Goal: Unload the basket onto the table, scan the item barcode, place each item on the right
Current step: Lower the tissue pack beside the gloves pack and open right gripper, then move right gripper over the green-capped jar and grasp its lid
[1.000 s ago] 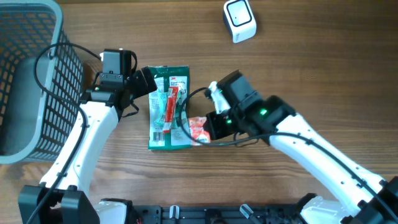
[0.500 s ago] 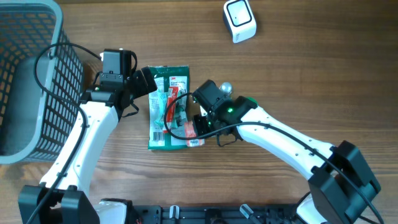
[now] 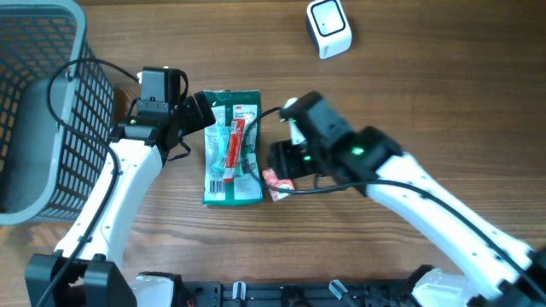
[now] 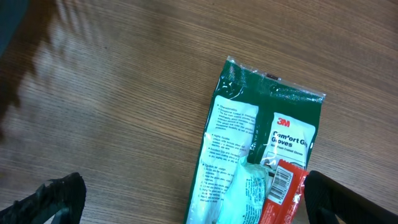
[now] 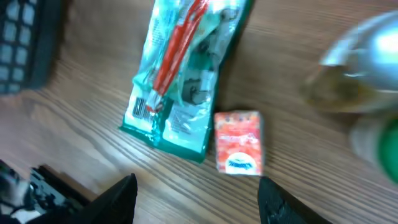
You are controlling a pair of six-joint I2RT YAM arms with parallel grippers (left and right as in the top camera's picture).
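The green glove packet [image 3: 232, 149] is laid flat on the counter [image 3: 426, 102]. The left claw [image 3: 198, 113] is held open at its left, the right claw [image 5: 198, 198] open and empty at its right.

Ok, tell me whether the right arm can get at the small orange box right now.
Probably yes. The orange box lies flat beside the green glove packet, nothing on top, and the right fingers stand open well above it.

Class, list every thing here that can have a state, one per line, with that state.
Left pincer: open, empty.
Right pincer: open, empty.
Glove pack: flat on table, barcode facing up.
Small orange box: lying on table, unheld.
Scanner: on table, untouched.
Basket: upright.
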